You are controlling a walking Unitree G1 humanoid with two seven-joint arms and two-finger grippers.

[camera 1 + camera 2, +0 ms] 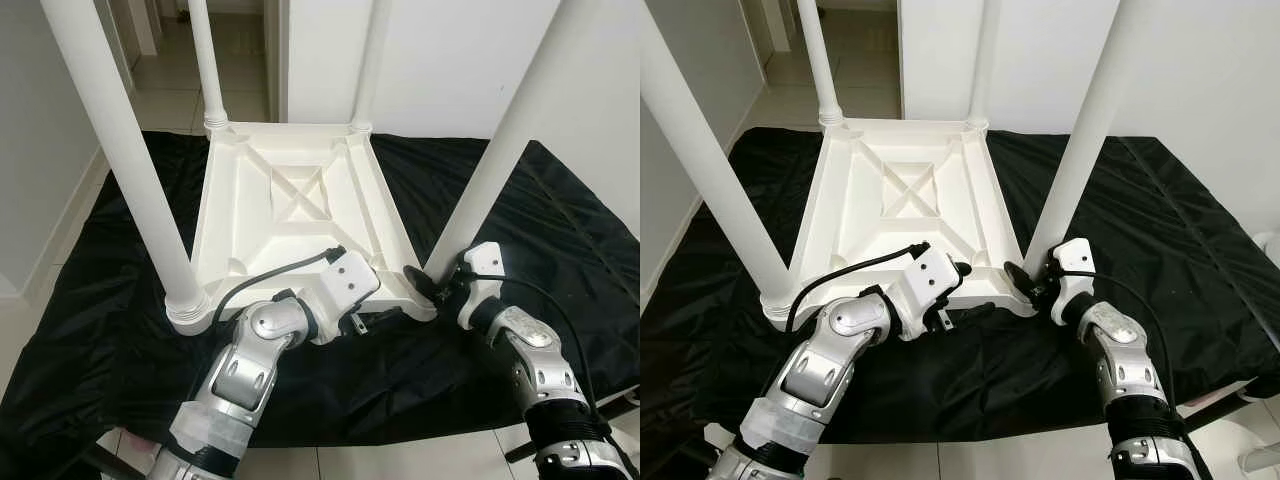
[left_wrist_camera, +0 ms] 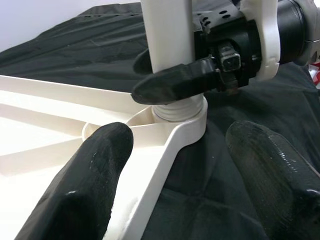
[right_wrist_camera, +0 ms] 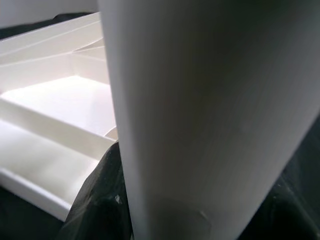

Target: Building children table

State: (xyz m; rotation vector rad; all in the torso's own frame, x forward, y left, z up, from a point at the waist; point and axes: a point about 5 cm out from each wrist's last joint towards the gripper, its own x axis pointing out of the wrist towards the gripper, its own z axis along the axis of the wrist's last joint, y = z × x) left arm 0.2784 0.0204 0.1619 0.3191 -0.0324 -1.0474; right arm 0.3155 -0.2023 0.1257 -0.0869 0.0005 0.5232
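We observe a white plastic children's table [image 1: 290, 205] lying upside down on a black sheet [image 1: 560, 230] spread over a table, its ribbed underside facing up and four round legs standing upright at the corners. Our right gripper [image 1: 1032, 283] pinches the near right leg [image 1: 1085, 140] at its base. Our left gripper [image 2: 170, 165] sits spread, straddling the frame edge beside that corner.
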